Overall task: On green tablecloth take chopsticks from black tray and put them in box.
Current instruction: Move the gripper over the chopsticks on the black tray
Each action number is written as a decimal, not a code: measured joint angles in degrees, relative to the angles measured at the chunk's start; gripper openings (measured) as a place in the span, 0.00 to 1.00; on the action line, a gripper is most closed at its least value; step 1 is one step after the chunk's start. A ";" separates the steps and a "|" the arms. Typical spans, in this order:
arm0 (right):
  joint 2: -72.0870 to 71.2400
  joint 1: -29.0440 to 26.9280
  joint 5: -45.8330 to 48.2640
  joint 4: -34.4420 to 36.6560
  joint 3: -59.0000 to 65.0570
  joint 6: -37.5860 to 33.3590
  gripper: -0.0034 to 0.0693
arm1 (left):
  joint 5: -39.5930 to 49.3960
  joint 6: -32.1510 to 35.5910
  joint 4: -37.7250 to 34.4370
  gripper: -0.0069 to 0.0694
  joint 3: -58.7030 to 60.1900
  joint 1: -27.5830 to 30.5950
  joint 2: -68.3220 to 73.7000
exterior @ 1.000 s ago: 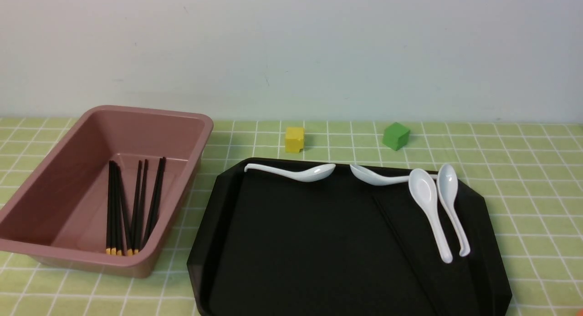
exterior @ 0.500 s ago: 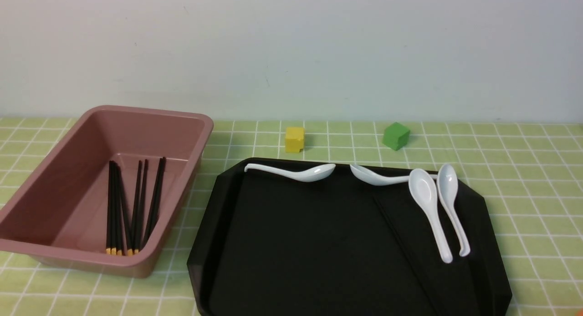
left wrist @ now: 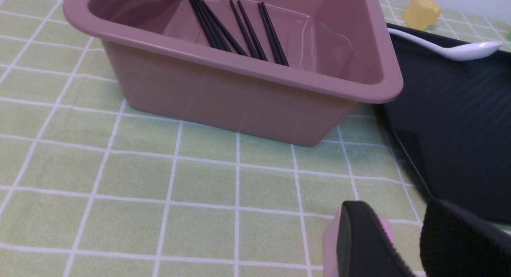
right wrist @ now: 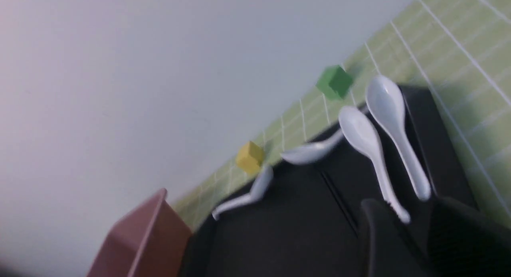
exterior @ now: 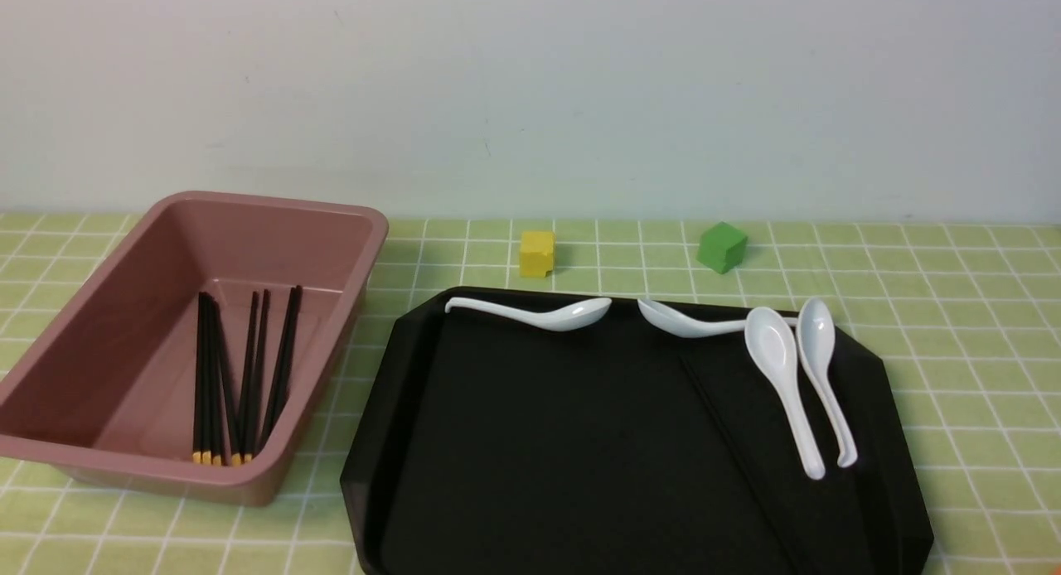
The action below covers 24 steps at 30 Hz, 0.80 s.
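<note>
The black tray (exterior: 539,442) lies on the green tablecloth (exterior: 953,351). A pair of black chopsticks (exterior: 738,459) lies slantwise on the tray's right half, beside two white spoons; it also shows in the right wrist view (right wrist: 338,202). The pink box (exterior: 273,199) stands left of the tray with several chopsticks (exterior: 200,376) inside. No gripper shows in the front view. My left gripper (left wrist: 403,233) is open and empty, low over the cloth near the box (left wrist: 223,97). My right gripper (right wrist: 419,233) is open and empty, above the tray's near right part; that view is blurred.
Several white spoons lie on the tray: one at the back left (exterior: 539,314), one at the back middle (exterior: 675,320), two side by side at the right (exterior: 775,351). A yellow cube (exterior: 536,253) and a green cube (exterior: 721,247) sit behind the tray near the wall.
Nothing on the table has moved. A small orange bit at the bottom right corner of the front view is still in view.
</note>
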 joint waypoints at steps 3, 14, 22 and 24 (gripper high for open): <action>2.89 0.00 -1.26 -1.68 -7.65 -4.15 0.26 | 0.00 0.00 0.00 0.40 0.00 0.00 0.00; 40.69 0.00 42.24 -18.92 -34.38 -9.03 0.05 | 0.00 0.00 0.00 0.40 0.00 0.00 0.00; 58.80 0.00 44.06 -6.12 -35.80 -22.75 0.06 | 0.00 0.00 0.00 0.40 0.00 0.00 0.00; 62.42 0.00 42.31 -1.75 -35.86 -26.74 0.06 | 0.00 0.00 0.00 0.40 0.00 0.00 0.00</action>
